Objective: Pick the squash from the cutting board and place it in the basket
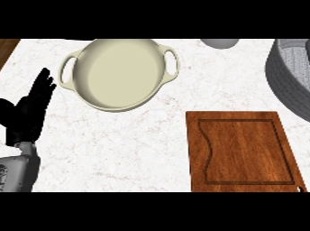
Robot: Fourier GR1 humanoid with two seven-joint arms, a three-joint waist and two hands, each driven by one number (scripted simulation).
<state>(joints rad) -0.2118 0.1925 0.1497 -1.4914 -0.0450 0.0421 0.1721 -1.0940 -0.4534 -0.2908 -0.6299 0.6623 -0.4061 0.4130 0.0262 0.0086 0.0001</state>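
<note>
Head view: no squash shows anywhere. The cutting board (244,151) lies well to the right of the left hand (26,110), wood top bare. The grey basket (292,85) sits at the right edge, partly cut off, w/ a dark grey shape at its far right — can't tell what. Left hand rests at the left edge — fingers straight, up, grasping nothing. Just right of its fingertips sits a cream two-handled pot (121,74). Small grey object (220,43) at top, on the white marble counter (118,149).

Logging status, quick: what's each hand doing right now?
Left hand: open, fingers straight, holding nothing.
Right hand: not in view.
</note>
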